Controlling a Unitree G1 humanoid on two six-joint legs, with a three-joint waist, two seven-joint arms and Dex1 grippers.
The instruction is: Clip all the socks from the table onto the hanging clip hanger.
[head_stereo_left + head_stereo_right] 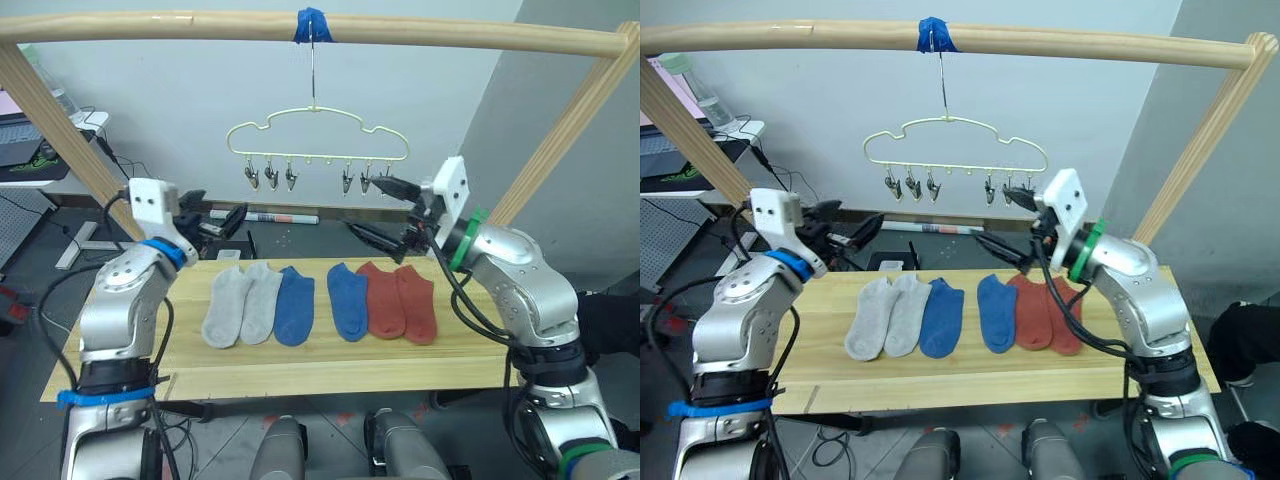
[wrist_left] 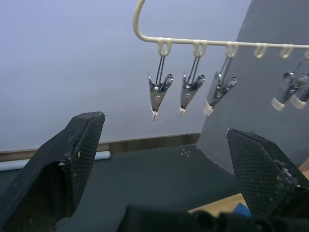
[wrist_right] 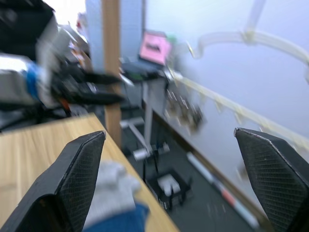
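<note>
- A pale grey-white wall (image 1: 180, 100) is running across the back, meeting a darker grey panel (image 1: 560, 90) on the right.
- A round wooden pole frame (image 1: 420, 35) is spanning the top, with slanted poles leaning down at both sides and blue tape (image 1: 313, 24) wrapping its middle.
- A dark floor (image 1: 300, 240) is lying below the wall.
- At far left, a side table (image 1: 40, 175) is carrying a laptop (image 1: 18, 135).
- Cables (image 1: 75, 225) are trailing beneath it.
</note>
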